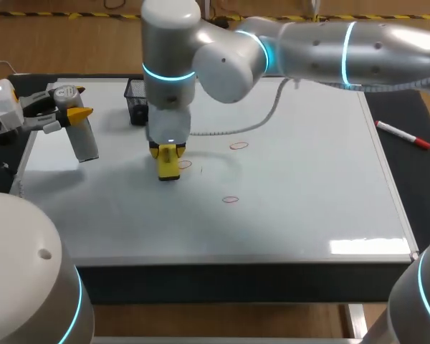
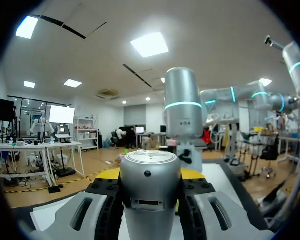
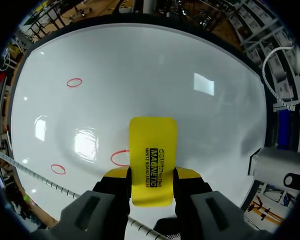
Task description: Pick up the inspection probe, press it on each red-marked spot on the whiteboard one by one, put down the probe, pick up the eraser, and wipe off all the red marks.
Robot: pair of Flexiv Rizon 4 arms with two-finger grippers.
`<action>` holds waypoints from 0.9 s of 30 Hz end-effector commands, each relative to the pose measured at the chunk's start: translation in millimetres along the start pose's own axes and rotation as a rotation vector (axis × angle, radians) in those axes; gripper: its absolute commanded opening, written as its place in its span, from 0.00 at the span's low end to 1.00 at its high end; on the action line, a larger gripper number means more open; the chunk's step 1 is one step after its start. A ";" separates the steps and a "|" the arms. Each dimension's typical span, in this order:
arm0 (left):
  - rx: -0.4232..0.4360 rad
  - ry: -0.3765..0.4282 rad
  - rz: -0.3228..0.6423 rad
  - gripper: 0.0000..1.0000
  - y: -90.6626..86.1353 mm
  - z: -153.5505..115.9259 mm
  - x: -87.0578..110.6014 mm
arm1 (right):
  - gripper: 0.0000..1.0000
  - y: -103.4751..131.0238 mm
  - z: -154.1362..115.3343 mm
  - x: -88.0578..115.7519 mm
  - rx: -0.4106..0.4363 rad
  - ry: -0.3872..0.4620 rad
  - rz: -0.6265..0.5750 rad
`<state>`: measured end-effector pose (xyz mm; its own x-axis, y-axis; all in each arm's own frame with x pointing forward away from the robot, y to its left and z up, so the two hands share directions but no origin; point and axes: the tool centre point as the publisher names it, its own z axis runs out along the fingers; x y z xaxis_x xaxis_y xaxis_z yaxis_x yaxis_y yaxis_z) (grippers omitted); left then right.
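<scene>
1. A dark surface (image 1: 408,186) carries the whiteboard (image 1: 308,208). A black mesh basket (image 1: 135,100) stands at its far left edge, and a red-capped pen (image 1: 403,135) lies off its right side.
2. Three red marks (image 3: 74,82) are visible on the board, so by my reading no wiping is finished. Whether the pressing was done cannot be told.
3. The right claw (image 3: 151,177) is clamped on the yellow eraser (image 3: 152,150), its fingers on the two long sides. The eraser's face is still a little above the board, near the left-most mark.
4. The left claw (image 1: 75,113) is closed around the grey inspection probe (image 1: 84,140) at the board's far left, so the probe is not yet put down.
5. Left to do: wipe all three marks.
</scene>
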<state>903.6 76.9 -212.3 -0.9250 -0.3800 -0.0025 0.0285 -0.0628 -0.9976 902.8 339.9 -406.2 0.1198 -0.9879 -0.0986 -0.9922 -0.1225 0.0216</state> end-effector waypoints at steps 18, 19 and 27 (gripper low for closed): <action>0.000 -0.003 0.001 0.00 -1.1 -0.1 1.1 | 0.00 0.9 15.7 9.5 0.002 0.024 -0.013; 0.000 -0.003 0.001 0.00 -1.1 -0.1 1.1 | 0.00 0.8 16.6 10.4 0.000 0.025 -0.012; 0.000 -0.003 0.001 0.00 -1.1 -0.1 1.1 | 0.00 0.1 18.2 23.0 0.010 0.034 0.000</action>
<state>903.5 77.0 -212.3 -0.9250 -0.3800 -0.0025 0.0284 -0.0627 -0.9976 904.5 326.3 -425.7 0.1191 -0.9907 -0.0659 -0.9925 -0.1206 0.0179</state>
